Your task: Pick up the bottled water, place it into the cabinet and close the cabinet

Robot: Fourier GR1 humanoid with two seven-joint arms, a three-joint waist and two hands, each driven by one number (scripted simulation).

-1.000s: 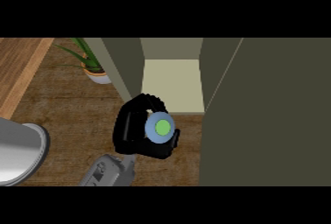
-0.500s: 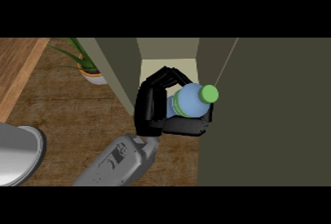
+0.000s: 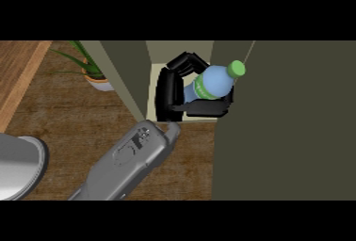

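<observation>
The bottled water (image 3: 212, 84) is pale blue with a green label band and a green cap. It leans with its cap toward the upper right, inside the cabinet's opening (image 3: 158, 70). My left hand (image 3: 169, 92) is shut on it from the left side, fingers curled over the far side and thumb along the near side. The grey forearm (image 3: 128, 162) runs in from the lower left. The bottle's base is hidden behind the hand. A broad dark olive panel (image 3: 285, 122) of the cabinet fills the right side. My right hand shows nowhere.
A small potted plant (image 3: 94, 77) stands just left of the cabinet's left wall (image 3: 128, 75). A round grey metal vessel (image 3: 17, 164) sits at the lower left. The brown floor (image 3: 69, 117) spreads between them, with a lighter wooden strip (image 3: 17, 80) at the far left.
My left hand has carried the bottle away from me and to the right, into the cabinet's opening. The bottle has tipped, so its cap now points to the upper right instead of at me.
</observation>
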